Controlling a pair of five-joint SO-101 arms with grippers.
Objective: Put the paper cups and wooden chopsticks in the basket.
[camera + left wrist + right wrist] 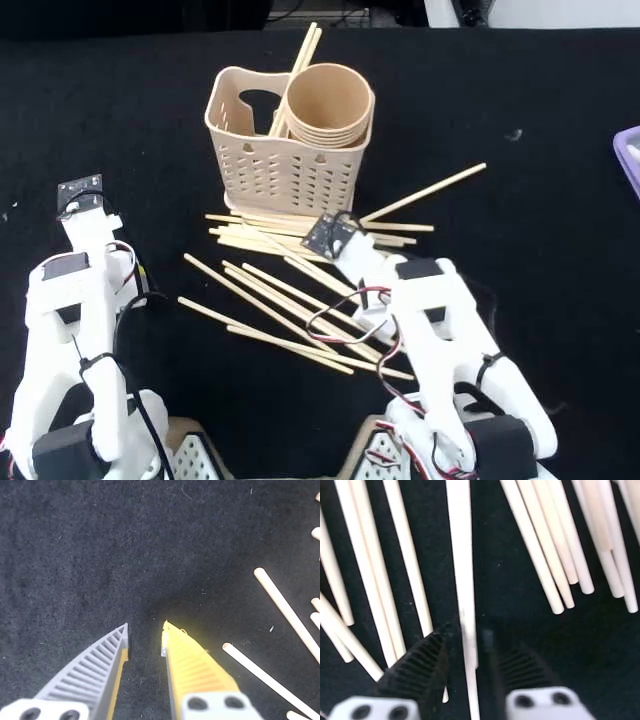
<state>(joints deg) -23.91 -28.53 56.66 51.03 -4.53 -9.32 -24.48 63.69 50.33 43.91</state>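
A beige basket (pixel 262 170) stands at the back middle of the black table, holding a stack of paper cups (pixel 328 100) and a few upright chopsticks (pixel 303 55). Many wooden chopsticks (pixel 270 300) lie scattered in front of it. My right gripper (pixel 325 232) sits low over that pile, just in front of the basket. In the right wrist view the gripper (pixel 465 637) is part open with one chopstick (pixel 459 540) between its fingers, which looks nearer than the others. My left gripper (pixel 145 626) is open over bare cloth, left of the pile (pixel 285 607), with nothing between its fingers.
One chopstick (pixel 425 192) lies apart, angled toward the back right. A purple container edge (pixel 630 155) shows at the far right. Black cloth stretches open to the left and right of the pile.
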